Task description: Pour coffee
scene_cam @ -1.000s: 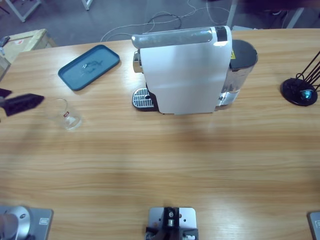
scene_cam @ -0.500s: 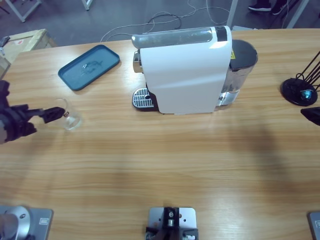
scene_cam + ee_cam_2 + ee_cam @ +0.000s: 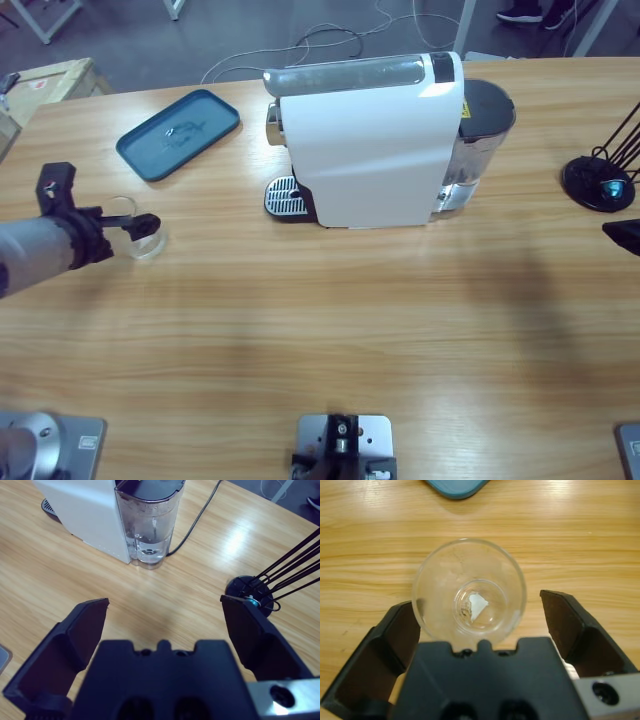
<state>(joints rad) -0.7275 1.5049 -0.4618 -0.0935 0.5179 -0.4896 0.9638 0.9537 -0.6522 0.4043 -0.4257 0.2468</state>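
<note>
Grasp step in hand: the small clear drinking glass [image 3: 470, 591], upright on the wooden counter [image 3: 330, 320] at far left, is straddled by the left gripper [image 3: 490, 617], jaws apart, not yet clamped; closing is judged next; right gripper [image 3: 165, 612] spread, idle.

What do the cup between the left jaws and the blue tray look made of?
The cup looks like clear glass: the wood grain shows through its wall and the rim glints. The blue tray is probably moulded plastic, matte teal with rounded corners and a soft sheen; the material is not certain.
</note>
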